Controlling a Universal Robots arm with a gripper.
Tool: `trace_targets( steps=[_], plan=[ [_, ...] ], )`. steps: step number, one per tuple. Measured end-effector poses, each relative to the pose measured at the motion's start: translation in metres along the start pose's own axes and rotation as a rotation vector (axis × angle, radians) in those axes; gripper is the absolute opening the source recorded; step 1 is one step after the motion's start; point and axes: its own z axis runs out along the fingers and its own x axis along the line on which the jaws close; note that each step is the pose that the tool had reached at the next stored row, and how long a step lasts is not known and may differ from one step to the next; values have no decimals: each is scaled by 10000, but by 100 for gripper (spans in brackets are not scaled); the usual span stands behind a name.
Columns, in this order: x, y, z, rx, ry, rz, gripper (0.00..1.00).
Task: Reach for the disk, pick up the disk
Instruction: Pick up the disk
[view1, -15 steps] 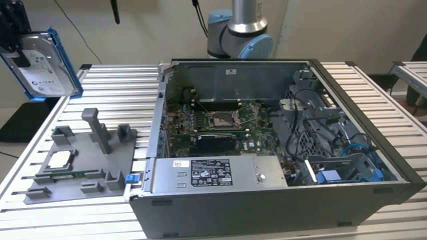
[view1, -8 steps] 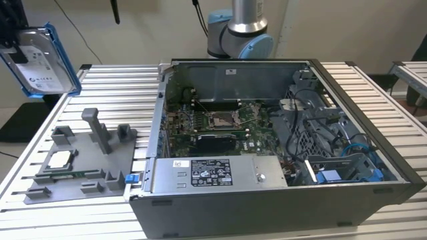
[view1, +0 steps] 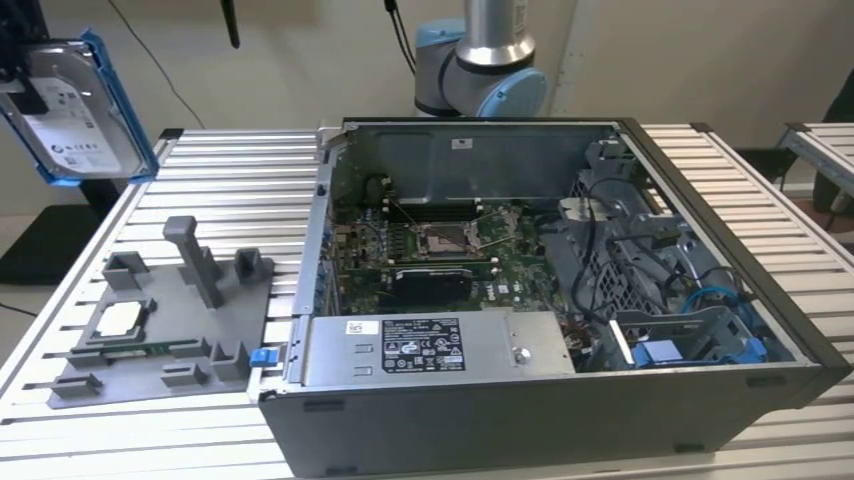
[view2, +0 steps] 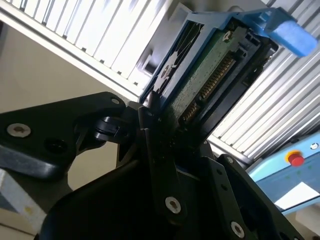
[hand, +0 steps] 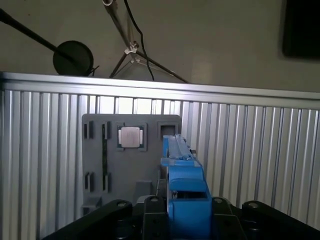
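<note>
Soft, even room light in the exterior view, with no hard shadows on the table; the computer case is dim down inside. In the second wrist view the slats blur and blow out white, and my gripper is a dark, underlit mass. In the first wrist view glare runs along the table's far edge, and the disk sits close and soft-focused.

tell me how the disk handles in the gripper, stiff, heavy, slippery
Probably stiff: the disk is a metal slab in a blue bracket, held in the air without sagging. Likely heavy for its size, being metal-cased. It might pivot or slip, since the gripper clamps just one end, and its bare circuit board looks fragile.
</note>
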Motion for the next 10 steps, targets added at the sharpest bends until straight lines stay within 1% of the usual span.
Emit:
trace_targets(
  steps=[10],
  plan=[
    [-10, -1, -211, -31, -2, 1, 0]
  ],
)
